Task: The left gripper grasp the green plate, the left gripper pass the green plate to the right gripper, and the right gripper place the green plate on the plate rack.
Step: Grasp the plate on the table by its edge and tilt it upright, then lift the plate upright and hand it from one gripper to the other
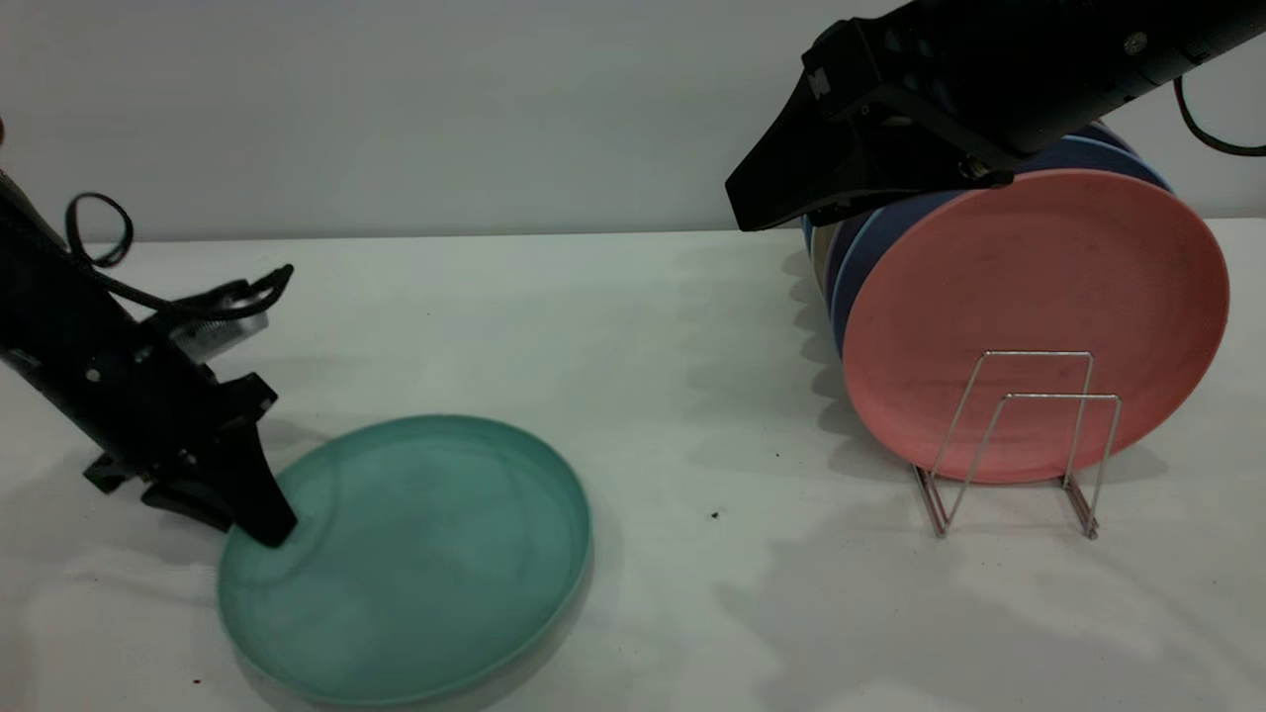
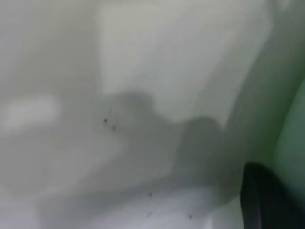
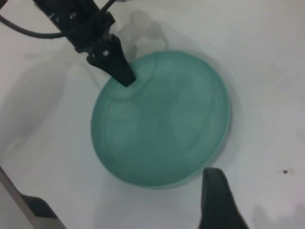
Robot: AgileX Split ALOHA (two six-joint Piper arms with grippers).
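The green plate (image 1: 415, 559) lies flat on the white table at the front left; it also shows in the right wrist view (image 3: 162, 119). My left gripper (image 1: 252, 519) is down at the plate's left rim, open. One finger (image 2: 264, 200) rests just inside the rim and the other is hidden. My right gripper (image 1: 757, 208) hangs open and empty high above the table, at the top of the plate rack (image 1: 1019, 435). One of its fingers (image 3: 217, 200) shows near the plate's edge.
A pink plate (image 1: 1029, 316) stands upright in the rack, with blue plates (image 1: 870, 247) stacked behind it. Two wire loops in front of the pink plate hold nothing. White table (image 1: 692, 326) lies between the green plate and the rack.
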